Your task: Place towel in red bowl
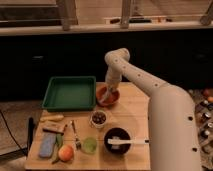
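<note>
A: Towel, pale soft cloth [105, 96], seems to lie in the round red bowl [108, 96] near the table's far edge, under the gripper [107, 94].

B: Likely light, limp; pinch a fold. Next to it sits the green rectangular tray [70, 93].

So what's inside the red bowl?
The pincer reaches down into the red bowl next to the green tray. The arm covers the inside, so the towel can't be made out.
</note>
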Controlling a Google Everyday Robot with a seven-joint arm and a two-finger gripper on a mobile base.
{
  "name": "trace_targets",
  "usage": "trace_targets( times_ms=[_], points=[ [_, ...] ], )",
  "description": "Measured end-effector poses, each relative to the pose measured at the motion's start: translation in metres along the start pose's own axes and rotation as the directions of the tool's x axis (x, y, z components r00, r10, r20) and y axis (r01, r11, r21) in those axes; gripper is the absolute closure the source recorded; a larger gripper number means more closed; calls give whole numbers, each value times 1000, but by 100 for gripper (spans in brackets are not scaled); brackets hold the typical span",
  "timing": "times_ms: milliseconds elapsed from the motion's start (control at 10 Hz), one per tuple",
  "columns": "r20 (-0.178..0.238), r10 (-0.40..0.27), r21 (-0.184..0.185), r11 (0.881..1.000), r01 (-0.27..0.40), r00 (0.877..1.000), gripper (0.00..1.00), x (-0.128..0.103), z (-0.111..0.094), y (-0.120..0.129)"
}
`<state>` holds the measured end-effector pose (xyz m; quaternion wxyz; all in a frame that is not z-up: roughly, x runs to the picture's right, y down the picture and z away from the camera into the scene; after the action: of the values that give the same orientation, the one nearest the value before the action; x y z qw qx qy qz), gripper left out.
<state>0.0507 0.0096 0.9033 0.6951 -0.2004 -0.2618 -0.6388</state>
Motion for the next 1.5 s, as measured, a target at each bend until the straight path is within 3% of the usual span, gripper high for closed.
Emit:
trace_targets(
  times_ms=[700,1500],
  points=[
    [14,-1,-7,1000,2,1000,22,1,-2,-2],
    [20,0,-8,1000,0,1000,20,3,-1,1]
  ],
)
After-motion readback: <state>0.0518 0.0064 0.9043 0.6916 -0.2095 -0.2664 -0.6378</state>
